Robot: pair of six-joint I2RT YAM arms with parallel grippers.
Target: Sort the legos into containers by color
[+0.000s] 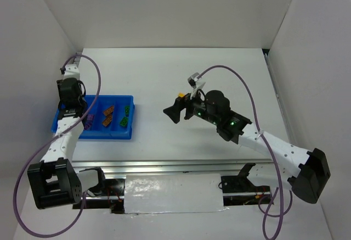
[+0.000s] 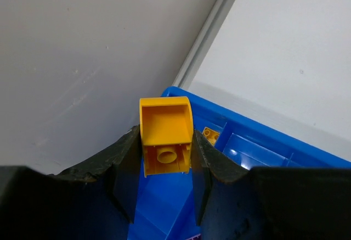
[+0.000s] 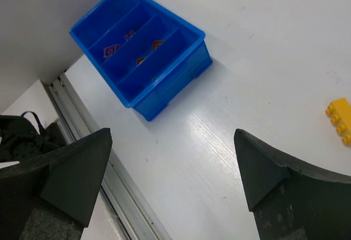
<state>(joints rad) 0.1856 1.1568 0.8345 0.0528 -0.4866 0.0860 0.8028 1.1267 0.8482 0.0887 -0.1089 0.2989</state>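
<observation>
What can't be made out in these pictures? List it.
Top view: the left arm covers the blue tray's leftmost compartments.
Right wrist view: the loose yellow lego is cut by the frame edge.
Left wrist view: left gripper and held yellow brick hide most of the tray.

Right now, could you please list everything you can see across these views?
table: one, white, under everything.
tray: one, bright blue, divided, on the table's left side.
purple legos: two, sharing one tray compartment.
orange legos: two, in the next compartment.
green legos: two, in the tray's rightmost compartment in the top view.
yellow legos: three; one held above the tray, one inside the tray near its corner, one loose on the table.
left gripper: black, shut on a yellow lego.
right gripper: black, open, over the table.
</observation>
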